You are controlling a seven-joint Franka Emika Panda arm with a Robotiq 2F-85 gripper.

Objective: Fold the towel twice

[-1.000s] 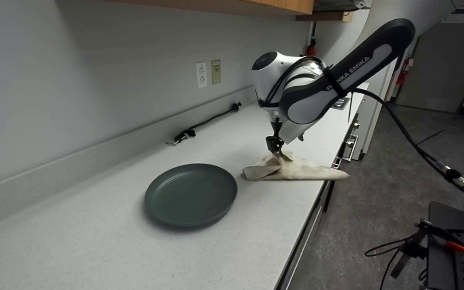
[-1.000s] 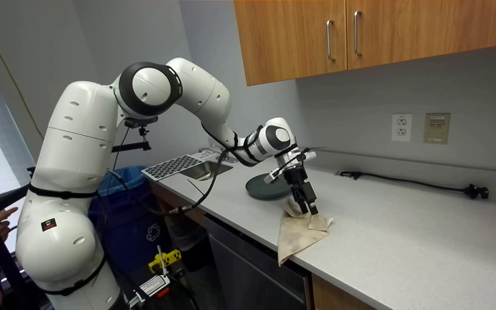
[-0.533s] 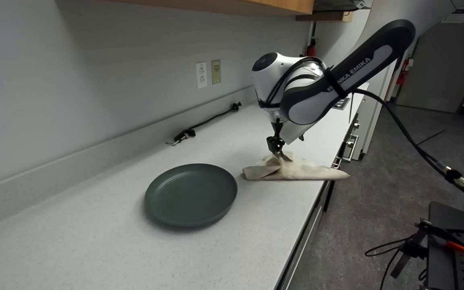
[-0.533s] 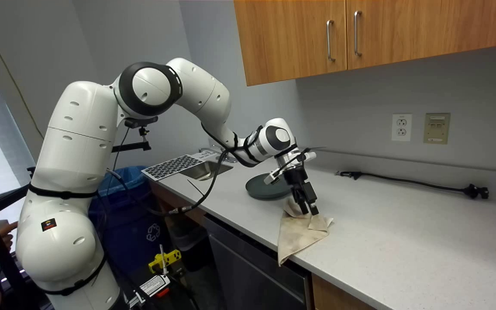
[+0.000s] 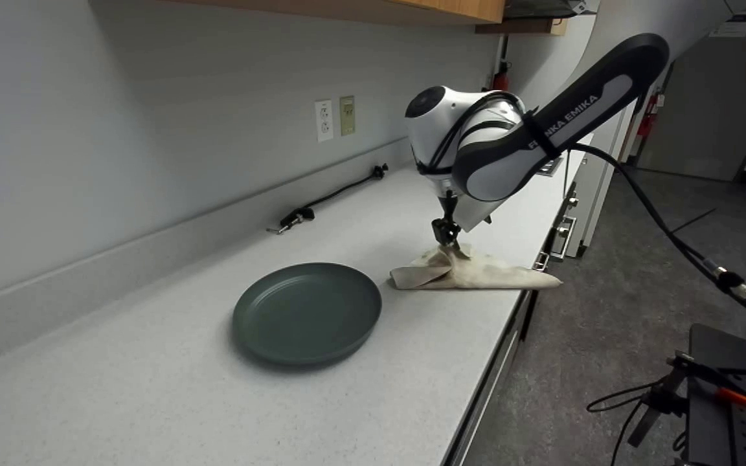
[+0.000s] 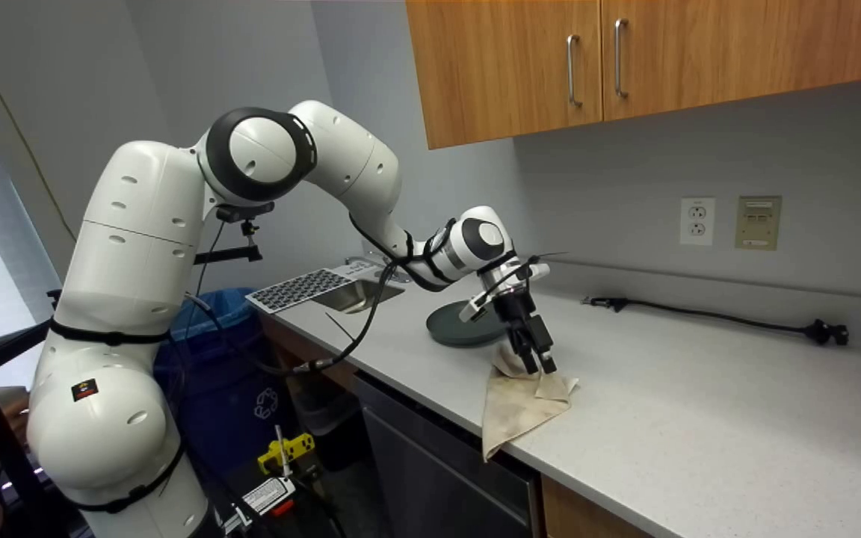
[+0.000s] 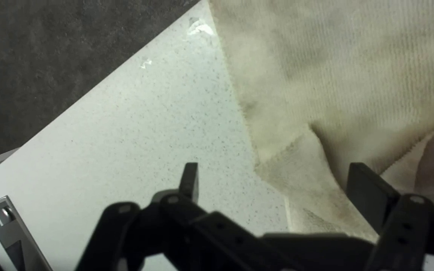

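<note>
The cream-beige towel (image 5: 493, 274) lies rumpled on the counter beside the plate, one corner hanging over the front edge. Its near end is bunched, with a turned-over flap. It also shows in an exterior view (image 6: 516, 411) and fills the right of the wrist view (image 7: 337, 64). My gripper (image 7: 275, 167) is open, its fingers wide apart, with a turned-over towel edge between them. In the wrist view the left finger (image 7: 190, 180) is over bare counter and the right finger (image 7: 369, 195) is at the towel's fold. In both exterior views the gripper (image 5: 452, 246) (image 6: 539, 369) points down at the bunched part; whether it touches cannot be told.
A dark grey-green round plate (image 5: 308, 314) stands close beside the towel. A black cable with clamps (image 6: 714, 317) lies along the wall. The counter's front edge (image 6: 587, 489) runs under the towel. A sink (image 6: 359, 297) is at the far end. A wooden cabinet (image 6: 505, 75) hangs above.
My gripper has shifted very slightly to the right in both exterior views, still over the towel. The towel has not visibly moved. A person's hand at the far left edge has moved.
</note>
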